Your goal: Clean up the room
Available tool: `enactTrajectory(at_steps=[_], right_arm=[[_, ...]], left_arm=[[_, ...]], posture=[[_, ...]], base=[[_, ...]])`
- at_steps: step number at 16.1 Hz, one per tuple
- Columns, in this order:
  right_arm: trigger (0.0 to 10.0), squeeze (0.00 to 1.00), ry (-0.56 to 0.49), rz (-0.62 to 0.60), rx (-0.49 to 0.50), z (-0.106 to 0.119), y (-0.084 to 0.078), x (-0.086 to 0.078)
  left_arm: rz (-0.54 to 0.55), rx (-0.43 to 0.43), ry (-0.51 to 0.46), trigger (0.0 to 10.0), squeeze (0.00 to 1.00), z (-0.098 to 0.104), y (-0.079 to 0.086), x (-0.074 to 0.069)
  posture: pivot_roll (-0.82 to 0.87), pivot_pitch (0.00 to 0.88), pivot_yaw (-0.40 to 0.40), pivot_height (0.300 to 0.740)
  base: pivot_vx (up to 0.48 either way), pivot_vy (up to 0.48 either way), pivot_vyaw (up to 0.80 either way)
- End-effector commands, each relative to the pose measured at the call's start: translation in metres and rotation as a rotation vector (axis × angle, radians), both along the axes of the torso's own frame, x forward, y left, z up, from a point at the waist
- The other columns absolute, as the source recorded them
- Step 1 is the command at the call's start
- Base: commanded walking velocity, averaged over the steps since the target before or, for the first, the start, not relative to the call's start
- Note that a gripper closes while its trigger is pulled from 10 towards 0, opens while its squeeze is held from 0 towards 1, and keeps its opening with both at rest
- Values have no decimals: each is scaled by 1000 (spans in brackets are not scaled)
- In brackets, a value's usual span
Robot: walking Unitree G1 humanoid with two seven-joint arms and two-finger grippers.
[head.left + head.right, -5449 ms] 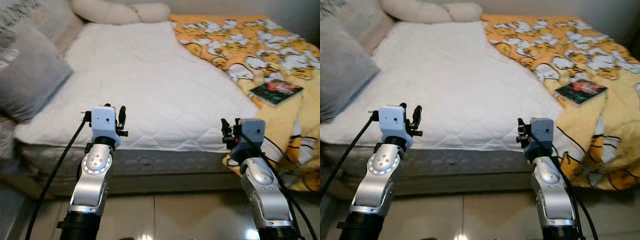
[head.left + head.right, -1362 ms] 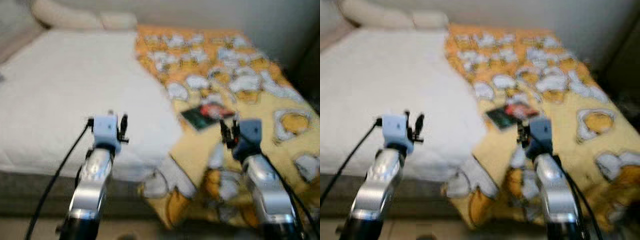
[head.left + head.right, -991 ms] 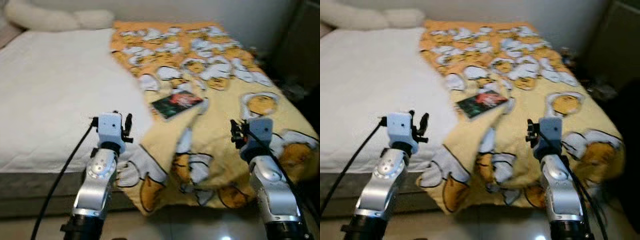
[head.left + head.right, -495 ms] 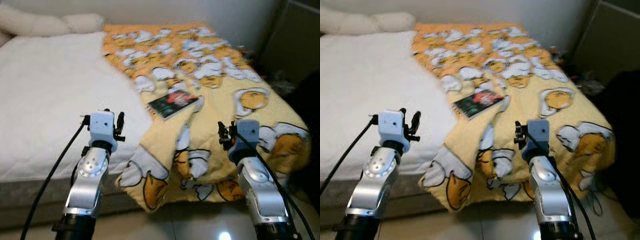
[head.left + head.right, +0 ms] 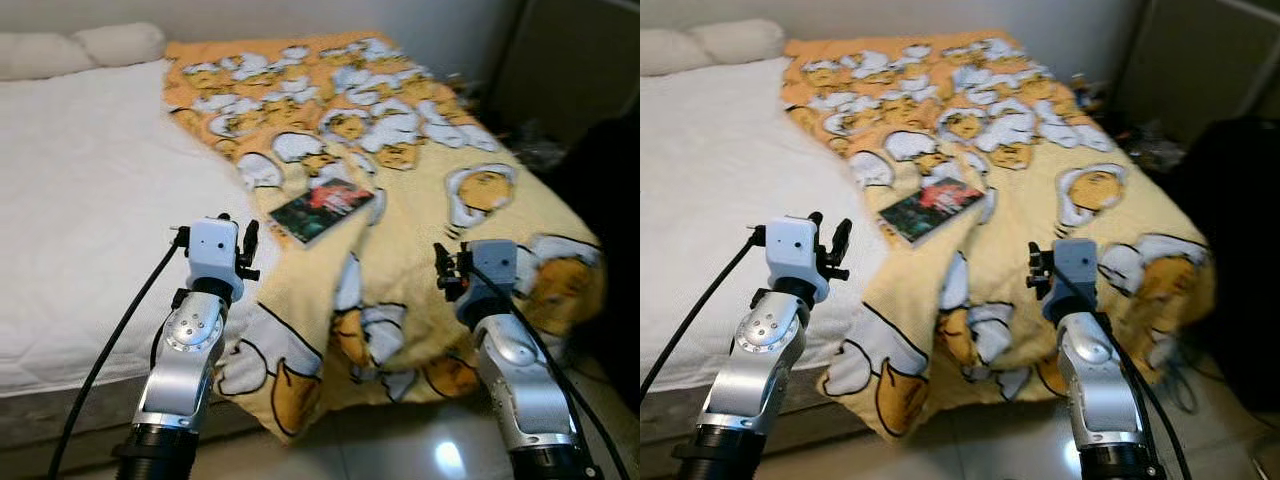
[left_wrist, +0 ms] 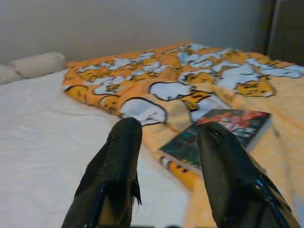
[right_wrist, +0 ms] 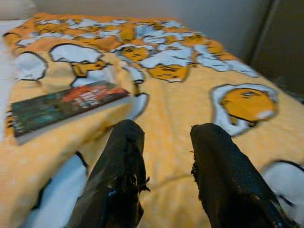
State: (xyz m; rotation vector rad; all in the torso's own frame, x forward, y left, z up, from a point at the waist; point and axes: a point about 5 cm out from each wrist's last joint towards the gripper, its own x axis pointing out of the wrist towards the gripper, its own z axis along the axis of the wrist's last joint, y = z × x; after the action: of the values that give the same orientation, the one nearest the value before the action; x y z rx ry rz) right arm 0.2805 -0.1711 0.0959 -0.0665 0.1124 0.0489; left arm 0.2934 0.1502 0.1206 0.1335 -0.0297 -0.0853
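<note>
- The view has swung right; the book (image 5: 327,210) now lies between both arms, ahead on the blanket (image 5: 430,150).
- Its long axis runs diagonally; the left gripper (image 6: 166,156) is nearer.
- Both grippers' fingers stand apart, empty; the right gripper (image 7: 164,156) too.

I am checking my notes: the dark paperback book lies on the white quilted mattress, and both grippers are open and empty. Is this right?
Not quite. The dark paperback book lies on the yellow cartoon-print blanket, not the white quilted mattress, as the left eye view shows. The left gripper and right gripper are indeed open and empty.

soft matt cloth blanket (image 5: 420,150), quilted white mattress (image 5: 90,210), glossy book (image 5: 325,208) cover, shiny tiled floor (image 5: 420,450).
</note>
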Motion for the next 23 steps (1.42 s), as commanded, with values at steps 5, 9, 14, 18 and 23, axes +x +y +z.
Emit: enactTrajectory(at_steps=[5,9,14,18,23], right_arm=[[10000,0,-16,55,-27,4,7,2],[10000,0,-12,61,-23,3,6,1],[10000,0,-11,67,-21,3,6,2],[10000,0,-12,105,-58,3,10,1],[10000,0,-1,125,-18,0,14,0]], left_arm=[[5,2,3,10000,0,0,2,1],[13,4,5,10000,0,0,5,1],[16,5,4,10000,0,0,6,1],[16,5,5,10000,0,0,7,1],[15,6,6,10000,0,0,8,0]], posture=[[29,0,13,740],[28,0,15,740],[27,0,16,740],[29,0,19,740],[32,0,20,740]], base=[[300,0,320],[298,0,0],[299,0,0],[299,0,136],[299,0,320]])
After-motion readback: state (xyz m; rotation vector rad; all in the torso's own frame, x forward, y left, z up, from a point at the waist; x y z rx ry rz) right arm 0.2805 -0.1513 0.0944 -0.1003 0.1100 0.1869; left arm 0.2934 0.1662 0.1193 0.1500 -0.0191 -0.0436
